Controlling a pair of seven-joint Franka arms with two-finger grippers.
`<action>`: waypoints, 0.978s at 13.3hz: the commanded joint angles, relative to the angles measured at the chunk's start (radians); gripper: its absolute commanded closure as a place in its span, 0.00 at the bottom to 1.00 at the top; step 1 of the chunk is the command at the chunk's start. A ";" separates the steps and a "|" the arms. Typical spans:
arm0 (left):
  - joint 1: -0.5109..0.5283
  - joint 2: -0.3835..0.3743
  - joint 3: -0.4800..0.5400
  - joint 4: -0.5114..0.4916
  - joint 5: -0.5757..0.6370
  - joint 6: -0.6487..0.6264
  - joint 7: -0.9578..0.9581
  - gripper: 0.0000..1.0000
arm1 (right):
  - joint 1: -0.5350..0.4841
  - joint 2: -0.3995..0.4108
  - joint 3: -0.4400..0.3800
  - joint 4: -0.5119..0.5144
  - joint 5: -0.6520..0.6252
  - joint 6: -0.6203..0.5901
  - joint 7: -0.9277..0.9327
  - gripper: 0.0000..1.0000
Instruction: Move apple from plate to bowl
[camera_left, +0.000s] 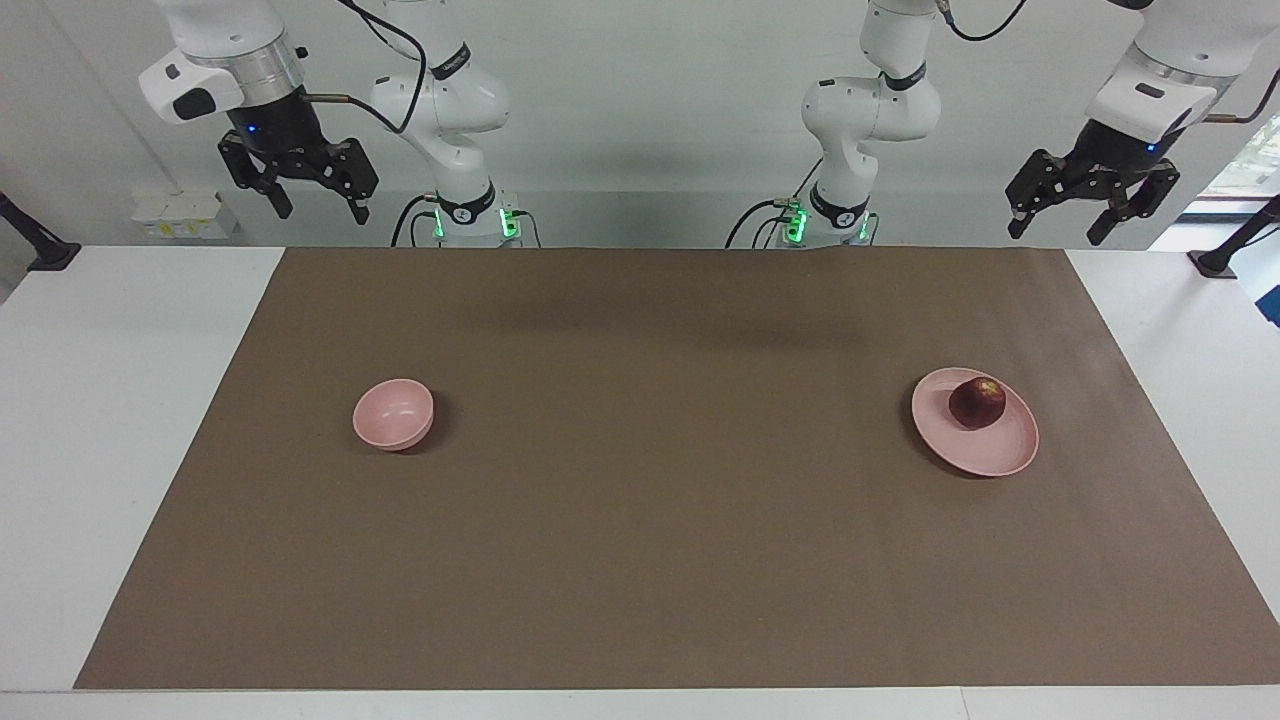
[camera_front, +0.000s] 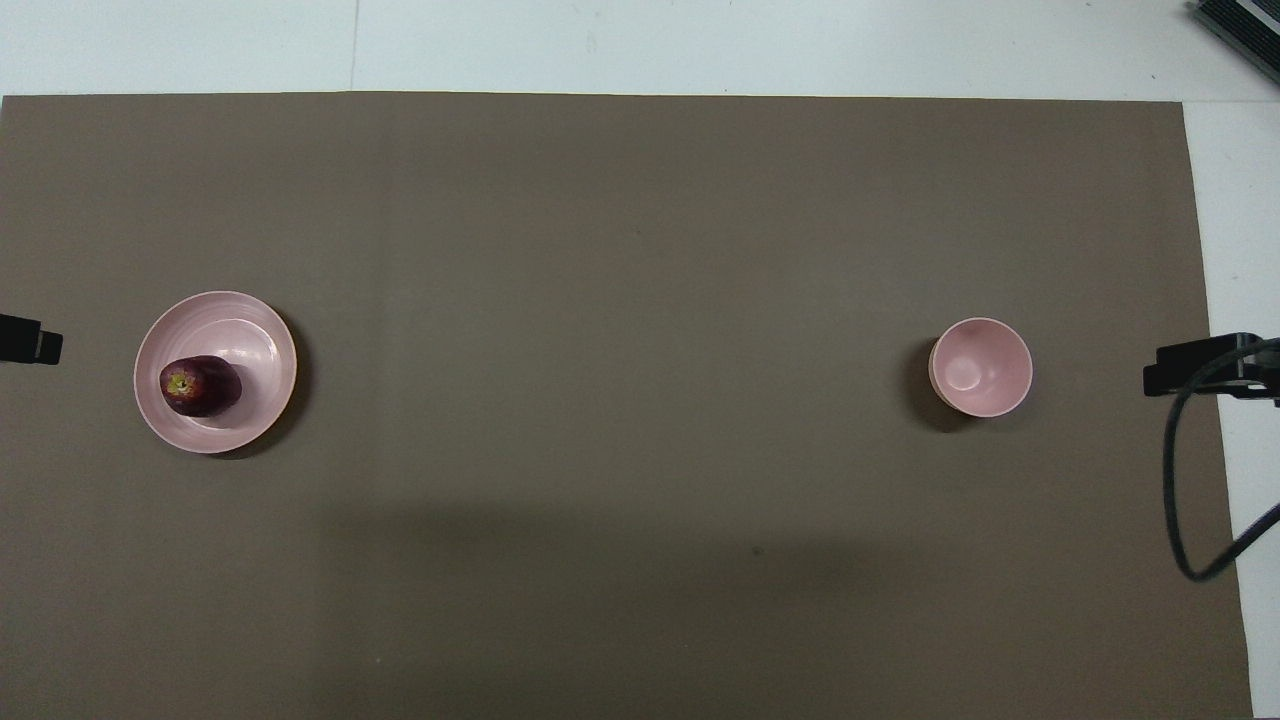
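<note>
A dark red apple (camera_left: 977, 402) (camera_front: 200, 386) lies on the flat pale pink plate (camera_left: 990, 450) (camera_front: 250, 330) toward the left arm's end of the table. The small deep pink bowl (camera_left: 393, 414) (camera_front: 980, 367) stands empty toward the right arm's end. My left gripper (camera_left: 1058, 226) hangs open and empty, high up about midway between the table's front and back edges at the left arm's end. My right gripper (camera_left: 318, 207) hangs open and empty, high up at the right arm's end. Both arms wait.
A brown mat (camera_left: 660, 480) (camera_front: 620, 300) covers most of the white table (camera_left: 120, 400). A black cable (camera_front: 1190, 520) loops at the right arm's end in the overhead view.
</note>
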 joint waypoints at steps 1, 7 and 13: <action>-0.003 -0.027 0.003 -0.034 0.007 0.016 -0.009 0.00 | -0.012 -0.020 0.004 -0.023 0.017 -0.010 -0.028 0.00; -0.004 -0.025 0.001 -0.027 0.010 0.011 -0.010 0.00 | 0.000 -0.023 0.006 -0.032 0.020 -0.014 -0.028 0.00; -0.009 -0.028 0.001 -0.037 0.010 0.025 -0.013 0.00 | 0.002 -0.017 0.006 -0.069 0.068 0.004 0.007 0.00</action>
